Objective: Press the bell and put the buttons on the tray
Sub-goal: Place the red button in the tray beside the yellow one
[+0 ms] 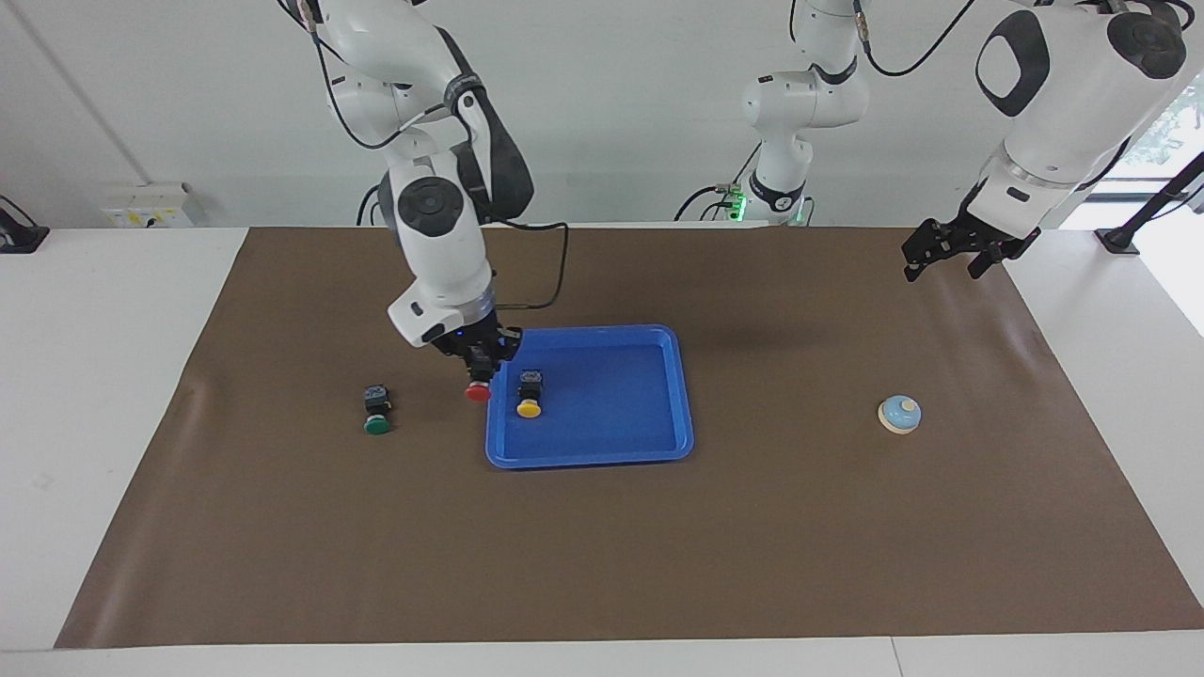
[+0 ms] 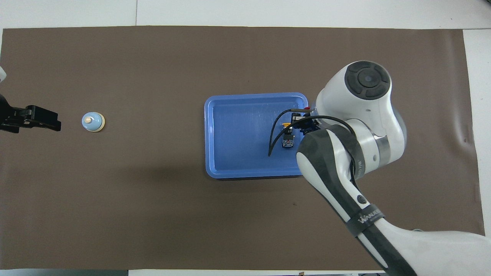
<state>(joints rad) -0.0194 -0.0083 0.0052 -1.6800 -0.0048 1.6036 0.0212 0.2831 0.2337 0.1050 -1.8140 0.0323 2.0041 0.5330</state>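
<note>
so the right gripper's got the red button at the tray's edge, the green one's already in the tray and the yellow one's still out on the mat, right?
Colours swapped: in the facing view the yellow button lies in the tray, and the green button sits on the mat. The right gripper does hold the red button.

The right gripper [image 1: 480, 362] grips the red button [image 1: 479, 389] over the blue tray's [image 1: 602, 451] rim, beside the yellow button [image 1: 530, 395] lying inside.

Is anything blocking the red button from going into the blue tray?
Nothing visible is. The right claw holds the red button at the tray rim. The yellow button lies just inside, beside it, with bare tray around.
</note>
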